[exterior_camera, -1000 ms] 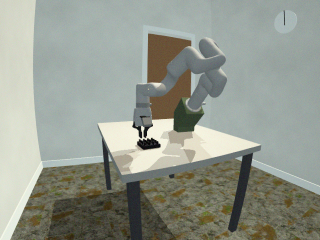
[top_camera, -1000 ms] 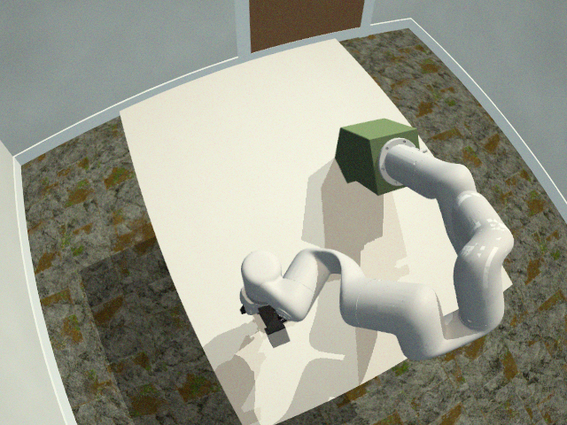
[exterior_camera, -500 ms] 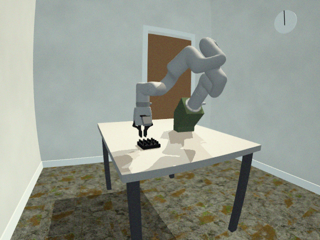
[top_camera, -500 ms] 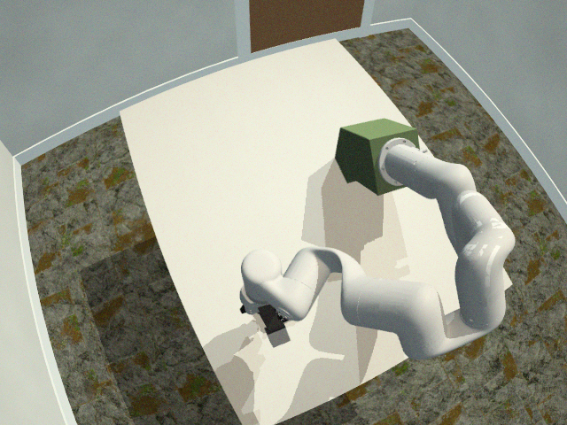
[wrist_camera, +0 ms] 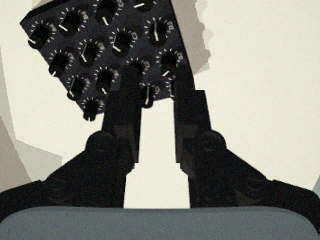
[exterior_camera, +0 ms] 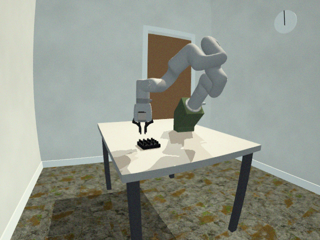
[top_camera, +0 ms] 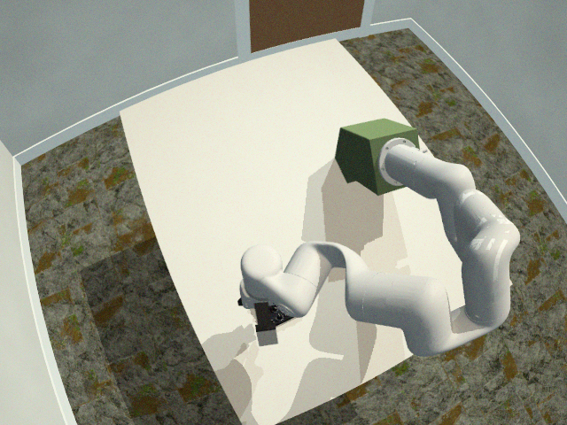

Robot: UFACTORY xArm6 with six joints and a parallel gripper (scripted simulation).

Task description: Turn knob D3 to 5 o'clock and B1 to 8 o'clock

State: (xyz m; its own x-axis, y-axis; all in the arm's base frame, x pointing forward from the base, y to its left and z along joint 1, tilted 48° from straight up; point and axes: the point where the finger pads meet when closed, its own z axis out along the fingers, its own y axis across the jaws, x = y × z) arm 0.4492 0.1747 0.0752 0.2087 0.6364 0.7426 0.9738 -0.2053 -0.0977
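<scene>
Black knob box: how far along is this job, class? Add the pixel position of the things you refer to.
Done: the black box with round knobs [exterior_camera: 149,146] [wrist_camera: 140,51] stands on the table.
In hand: nothing; the black two-fingered claw [top_camera: 279,316] [exterior_camera: 143,133] [wrist_camera: 157,86] hangs above it, slightly open.
Left: unsettled. D3's white line [wrist_camera: 156,31] shows, but its outer end is unclear; B1 is hidden behind a finger.

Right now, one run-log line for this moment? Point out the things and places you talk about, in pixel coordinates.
gripper [exterior_camera: 143,133] [wrist_camera: 157,86]: slightly open, empty | position: above knob box [exterior_camera: 149,146] [wrist_camera: 46,56], no contact | box: on table [exterior_camera: 206,139] | D3, B1 settings: unconfirmed
</scene>
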